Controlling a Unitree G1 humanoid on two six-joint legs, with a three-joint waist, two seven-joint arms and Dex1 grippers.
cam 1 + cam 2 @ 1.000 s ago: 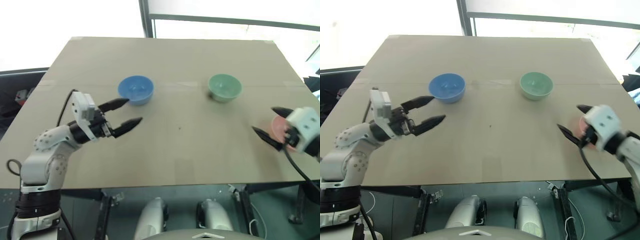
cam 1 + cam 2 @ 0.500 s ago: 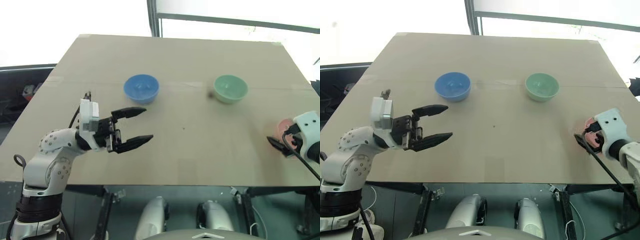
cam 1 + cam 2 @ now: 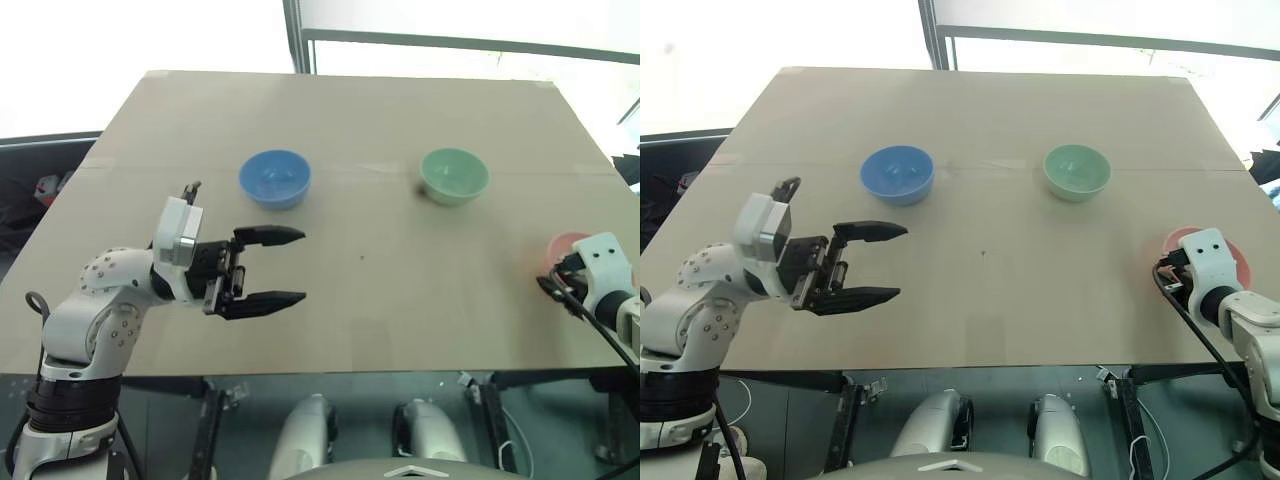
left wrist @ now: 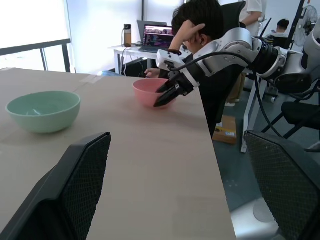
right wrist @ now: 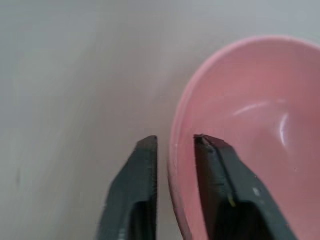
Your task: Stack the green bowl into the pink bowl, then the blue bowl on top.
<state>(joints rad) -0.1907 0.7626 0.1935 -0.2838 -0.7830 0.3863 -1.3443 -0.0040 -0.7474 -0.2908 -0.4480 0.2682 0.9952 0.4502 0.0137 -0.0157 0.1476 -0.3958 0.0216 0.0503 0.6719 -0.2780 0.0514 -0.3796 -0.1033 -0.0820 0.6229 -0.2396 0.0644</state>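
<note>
Nearest you, your right gripper (image 5: pixel 175 145) is closing around the rim of the pink bowl (image 5: pixel 250 130) at the table's (image 3: pixel 400 320) right edge; your left gripper (image 3: pixel 285 266) gapes empty. Farther off, blue bowl (image 3: pixel 274 178) and green bowl (image 3: pixel 454 175) sit unstacked.

Left tool (image 3: pixel 290 266) spread wide above table; right tool (image 5: pixel 173 145) pinched narrow

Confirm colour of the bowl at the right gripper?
Salmon pink bowl, plain; clearest in the right wrist view.
</note>
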